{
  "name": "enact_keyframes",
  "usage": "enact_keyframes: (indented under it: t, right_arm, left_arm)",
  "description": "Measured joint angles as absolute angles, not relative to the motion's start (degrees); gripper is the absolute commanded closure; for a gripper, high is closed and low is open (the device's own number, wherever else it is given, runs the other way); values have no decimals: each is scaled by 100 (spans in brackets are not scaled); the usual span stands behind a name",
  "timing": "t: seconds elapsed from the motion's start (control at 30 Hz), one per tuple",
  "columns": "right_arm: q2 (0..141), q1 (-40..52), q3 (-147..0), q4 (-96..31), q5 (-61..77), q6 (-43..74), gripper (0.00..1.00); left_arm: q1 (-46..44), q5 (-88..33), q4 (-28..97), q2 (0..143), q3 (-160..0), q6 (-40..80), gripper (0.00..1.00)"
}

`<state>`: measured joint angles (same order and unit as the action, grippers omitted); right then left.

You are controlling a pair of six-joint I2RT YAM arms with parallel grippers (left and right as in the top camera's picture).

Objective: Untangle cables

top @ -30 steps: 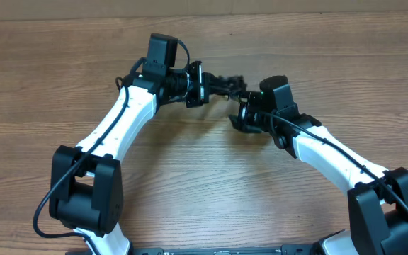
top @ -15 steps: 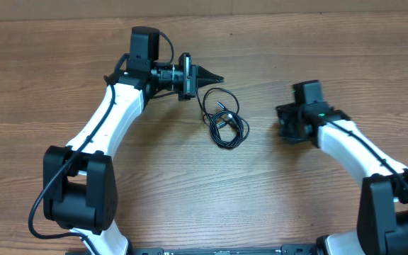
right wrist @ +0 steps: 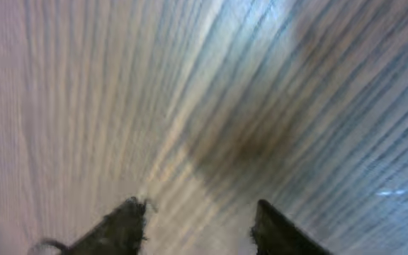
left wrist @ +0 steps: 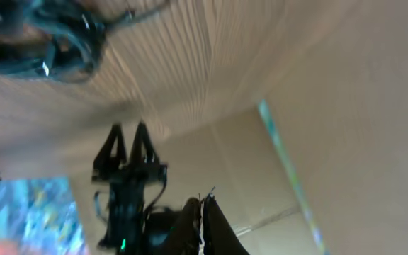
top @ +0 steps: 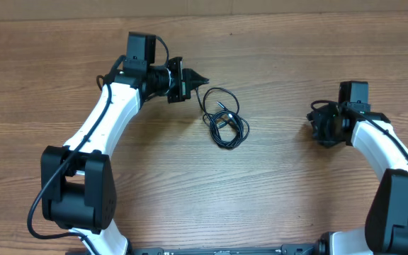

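Looking down from overhead, I see the thin black cables lying in one loose, overlapping coil on the brown wood-grain table, near the middle and a little toward the far side. A small metallic plug tip shows inside the loops. Neither of my claws touches the coil.

My left claw is clenched, its two black fingers pressed together into a point aimed right. It hangs just left of the coil and slightly beyond it, with nothing between the fingers. In my left wrist view the picture is badly blurred: the closed fingers sit at the bottom edge and the cables smear across the top left corner.

My right claw is well apart from the coil, off to the right. My right wrist view shows its fingers spread, the claw released, with only bare wood between them.

Any lettering on my arms is too small to read.
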<state>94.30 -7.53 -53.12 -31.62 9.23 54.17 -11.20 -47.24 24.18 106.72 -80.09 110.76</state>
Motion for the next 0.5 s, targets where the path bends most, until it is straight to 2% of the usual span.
enact_keyframes:
  t: [0.1,0.17,0.27,0.3,0.4,0.43,0.5]
  right_arm:
    - [9430,-788,-5312,-3238,1428,5196,33]
    - [9430,-790,-5315,-3208,1896,5098,31]
    - [9430,-786,-5312,-3096,2705,4866,27]
    - [9430,-788,-5312,-3111,2961,4757,26]
    - [9430,-788,-5312,-3133,3214,4644,25]
    - [9430,-788,-5312,-3144,3262,4630,25]
    - [9430,-788,-5312,-3188,3330,4609,24]
  left_arm:
    - [-1120,-4442,2427,10672,-8009,11078,95]
    - [-1120,-4316,2429,10672,-8009,11078,90]
    - [-1120,-4189,2432,10672,-8009,10862,64]
    - [-1120,-4104,2443,10672,-8009,10436,57]
    - [-1127,-3931,2558,10672,-8009,9238,26]
    - [-1133,-3848,2633,10672,-8009,8608,22]
    - [-1201,-3645,3011,10672,-8018,7312,21]
